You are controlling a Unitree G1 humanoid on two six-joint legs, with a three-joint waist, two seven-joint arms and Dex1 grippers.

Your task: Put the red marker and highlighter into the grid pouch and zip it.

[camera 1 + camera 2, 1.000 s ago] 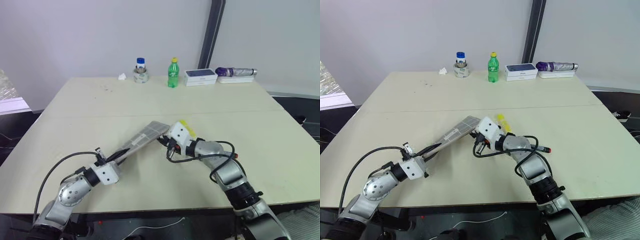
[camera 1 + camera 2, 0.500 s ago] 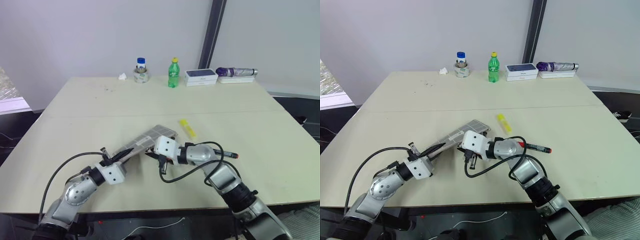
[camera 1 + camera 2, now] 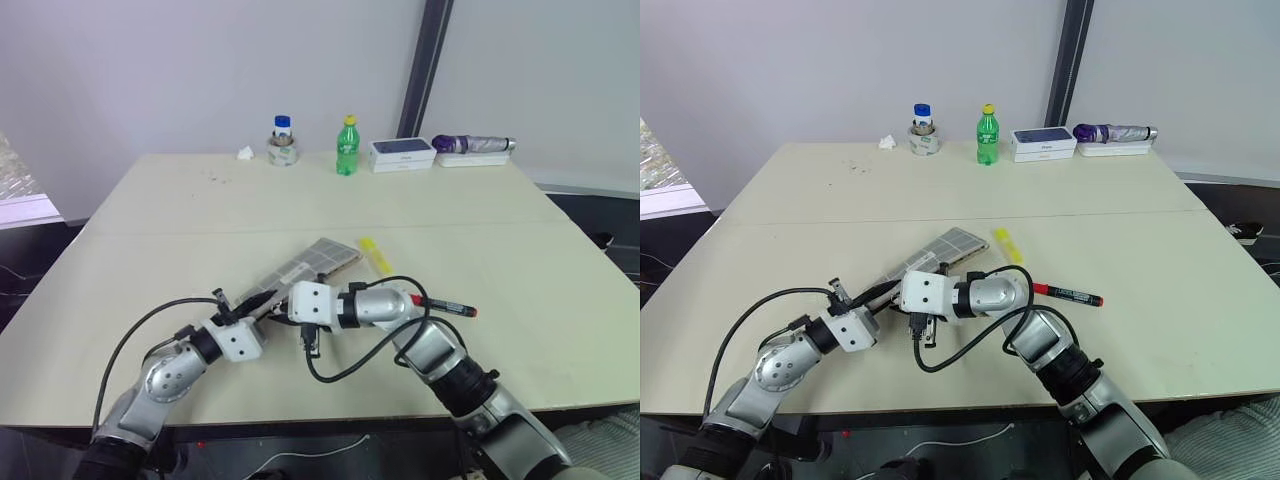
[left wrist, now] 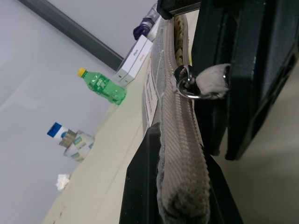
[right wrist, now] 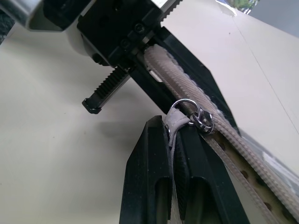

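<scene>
Left claw (image 3: 262, 303) is clenched on the near end of the grid pouch (image 3: 318, 259), mid-bench. Right claw (image 5: 174, 135) pinches the zipper pull tab (image 5: 175, 122) tight. The highlighter (image 3: 376, 255) lies at the pouch's three o'clock, the red marker (image 3: 445, 304) out at four o'clock.
</scene>
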